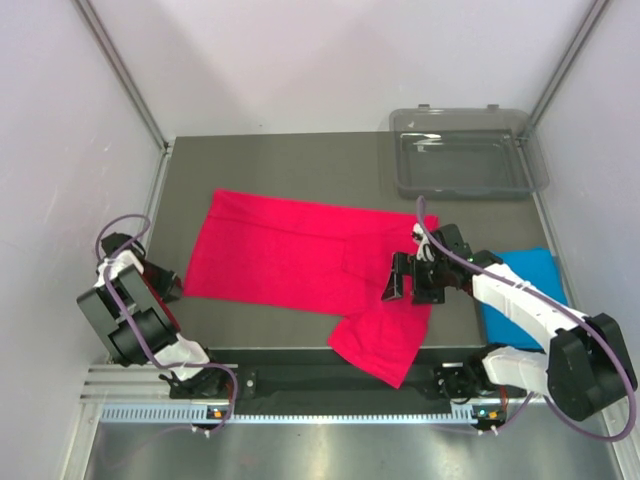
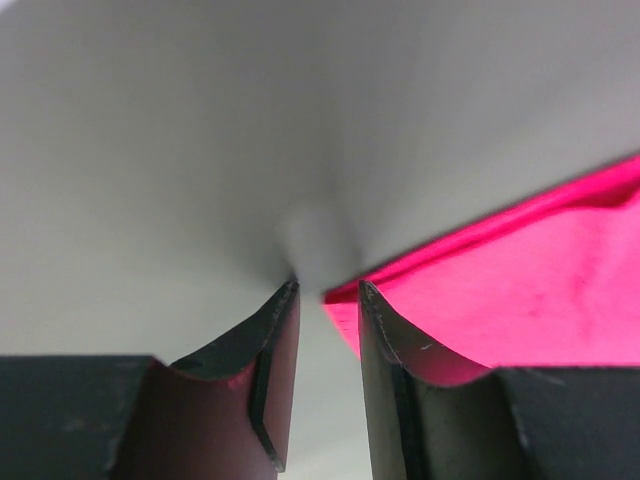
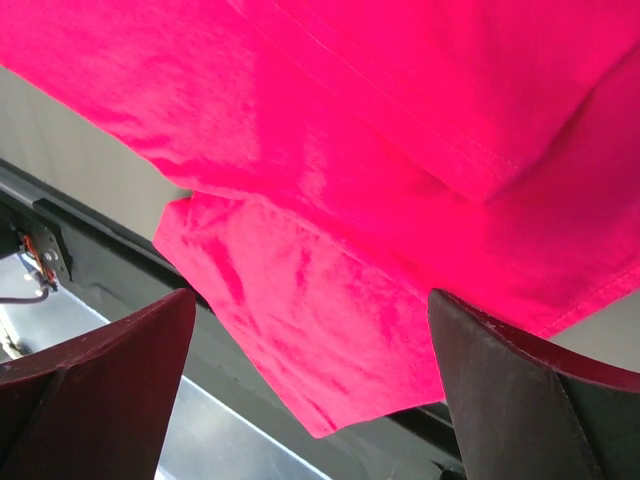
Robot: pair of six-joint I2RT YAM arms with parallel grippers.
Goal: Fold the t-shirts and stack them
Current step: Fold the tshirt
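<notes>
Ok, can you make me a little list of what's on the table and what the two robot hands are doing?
pink shirt: spread out in the middle, one corner past the near edge
blue shirt: right side, partly under the right arm
tray: far right corner
left gripper: at the pink shirt's left edge, narrowly open, holding nothing
right gripper: wide open above the pink shirt

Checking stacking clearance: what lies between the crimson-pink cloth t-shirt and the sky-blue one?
The top view shows a bare strip of dark table between crimson-pink t-shirt and sky-blue t-shirt, with the white-and-black right arm crossing above it.
</notes>
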